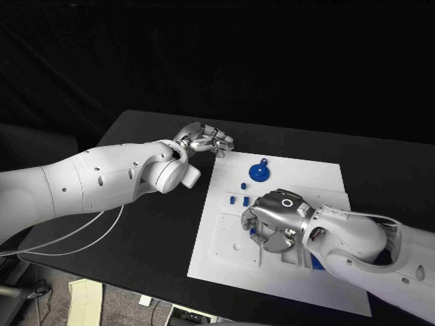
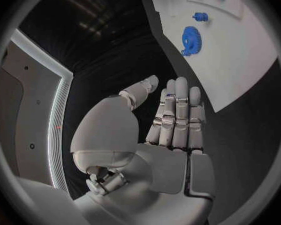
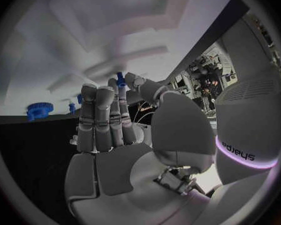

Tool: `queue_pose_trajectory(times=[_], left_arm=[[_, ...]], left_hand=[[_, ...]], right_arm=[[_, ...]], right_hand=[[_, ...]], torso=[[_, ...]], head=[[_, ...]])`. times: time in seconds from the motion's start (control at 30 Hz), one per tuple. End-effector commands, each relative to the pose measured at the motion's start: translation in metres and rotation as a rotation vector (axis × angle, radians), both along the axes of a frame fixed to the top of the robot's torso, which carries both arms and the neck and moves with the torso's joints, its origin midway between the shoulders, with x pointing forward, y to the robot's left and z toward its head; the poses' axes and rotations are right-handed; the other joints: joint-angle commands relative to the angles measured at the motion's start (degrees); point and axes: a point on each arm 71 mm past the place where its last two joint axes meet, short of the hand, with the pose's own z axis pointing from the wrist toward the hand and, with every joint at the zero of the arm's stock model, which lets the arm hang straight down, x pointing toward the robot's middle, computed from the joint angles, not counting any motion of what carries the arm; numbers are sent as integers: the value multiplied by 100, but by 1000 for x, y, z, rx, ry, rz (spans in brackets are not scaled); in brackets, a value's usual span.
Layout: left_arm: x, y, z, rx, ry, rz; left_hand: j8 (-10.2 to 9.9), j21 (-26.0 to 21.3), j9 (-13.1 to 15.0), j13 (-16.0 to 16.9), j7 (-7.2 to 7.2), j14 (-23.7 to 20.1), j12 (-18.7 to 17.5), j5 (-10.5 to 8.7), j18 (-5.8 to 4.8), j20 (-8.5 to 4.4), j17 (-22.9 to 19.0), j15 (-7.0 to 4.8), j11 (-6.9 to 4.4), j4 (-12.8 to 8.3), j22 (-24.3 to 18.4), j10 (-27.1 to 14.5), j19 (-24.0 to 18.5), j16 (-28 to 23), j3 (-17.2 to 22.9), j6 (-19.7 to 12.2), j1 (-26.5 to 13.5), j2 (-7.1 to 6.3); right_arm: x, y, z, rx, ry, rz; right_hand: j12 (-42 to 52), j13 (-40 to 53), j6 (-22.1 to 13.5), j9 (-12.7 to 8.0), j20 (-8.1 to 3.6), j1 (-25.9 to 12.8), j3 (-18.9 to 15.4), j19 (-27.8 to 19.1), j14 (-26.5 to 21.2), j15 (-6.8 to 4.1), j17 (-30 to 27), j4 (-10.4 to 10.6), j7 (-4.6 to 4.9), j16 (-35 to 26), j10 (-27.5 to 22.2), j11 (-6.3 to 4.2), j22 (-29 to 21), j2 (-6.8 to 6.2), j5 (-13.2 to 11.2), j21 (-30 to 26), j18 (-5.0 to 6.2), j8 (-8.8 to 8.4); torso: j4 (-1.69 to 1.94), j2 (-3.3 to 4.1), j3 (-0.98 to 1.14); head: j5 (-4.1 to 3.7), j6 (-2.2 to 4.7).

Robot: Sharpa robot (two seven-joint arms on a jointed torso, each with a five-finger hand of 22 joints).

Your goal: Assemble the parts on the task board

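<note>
A flat white board (image 1: 306, 173) lies on the matte black table (image 1: 139, 251), with shallow recesses cut into its surface. A toothed blue gear (image 1: 261, 171) is seen near its far edge, and small blue pegs (image 1: 239, 200) lie just nearer. The silver right hand (image 1: 274, 223) is held over the board's middle; a small blue part (image 3: 120, 79) is pinched at its fingertips. The left hand (image 1: 204, 140) is held off the board beyond its far corner, fingers straight and together, nothing gripped.

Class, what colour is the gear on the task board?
Blue; the gear shows best in the left wrist view.
</note>
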Motion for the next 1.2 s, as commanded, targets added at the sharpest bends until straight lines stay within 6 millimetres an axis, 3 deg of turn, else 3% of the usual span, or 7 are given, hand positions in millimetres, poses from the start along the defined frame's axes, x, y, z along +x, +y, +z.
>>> queue_pose_trajectory(times=[0.03, 0.3, 0.77, 1.07, 1.17, 1.2], left_arm=[[-1, -2, 1, 0, -2, -17], [0, -2, 1, 1, -1, -17], [0, -1, 1, 1, 0, -16], [1, 1, 0, 4, -1, -9], [2, 2, 0, 5, -2, -7], [2, 2, 0, 5, -2, -5]], left_hand=[[28, -36, -5, 10, 3, 41, -16, 5, -87, -58, 9, -8, 3, -32, 10, -32, -28, -38, 12, -49, -12, 58], [29, -38, -6, 10, 3, 41, -17, 3, -88, -58, 12, -7, 4, -31, 11, -33, -28, -41, 9, -51, -15, 57], [30, -41, -8, 10, 4, 41, -18, 2, -88, -57, 17, -7, 4, -32, 14, -34, -28, -48, 8, -53, -16, 56], [31, -43, -8, 10, 4, 41, -18, 0, -89, -57, 21, -6, 5, -31, 15, -35, -27, -52, 5, -54, -19, 54], [32, -43, -9, 11, 5, 41, -18, 0, -89, -57, 23, -6, 5, -31, 16, -35, -27, -53, 5, -54, -20, 54], [32, -43, -9, 11, 5, 41, -18, -1, -89, -57, 23, -6, 5, -31, 16, -35, -27, -53, 4, -54, -21, 53]], right_arm=[[-1, 0, -5, -19, 46, 0], [-1, -1, -4, 10, 51, -5], [0, -9, 3, 103, 36, -33], [16, -28, 32, 240, 118, -108], [26, -39, 45, 273, 145, -149], [31, -45, 51, 275, 150, -163]], right_hand=[[-84, -52, -90, -18, 11, -261, -273, -47, 3, 62, -10, -12, 38, -8, -97, 26, 126, -142, 44, 25, 87, -50], [-258, -100, -292, -63, 16, -497, -839, -98, -31, 139, -17, -32, 125, 44, -300, 110, 112, -184, 39, 26, 87, -167], [-341, -134, -395, -97, 7, -431, -892, -88, -30, 175, -32, 2, 171, 75, -397, 148, 99, -218, 88, 17, 87, -231], [-366, -180, -572, -145, 6, -559, -1058, -66, -5, 220, -42, 92, 253, 127, -527, 194, 107, -283, 43, 30, 87, -326], [-359, -187, -580, -146, -10, -585, -1138, -47, 7, 215, -36, 103, 255, 161, -531, 191, 112, -261, 93, 48, 87, -325], [-358, -187, -580, -146, -11, -583, -1140, -46, 8, 215, -36, 103, 255, 162, -530, 191, 112, -258, 95, 49, 87, -325]], torso=[[-2, 2, 2], [1, 1, 1], [0, 1, 8], [-3, -1, 8], [-2, -3, 6], [-3, -4, 5]], head=[[3, -12], [-3, -14], [-27, 6], [-127, 130], [-217, 209], [-305, 272]])
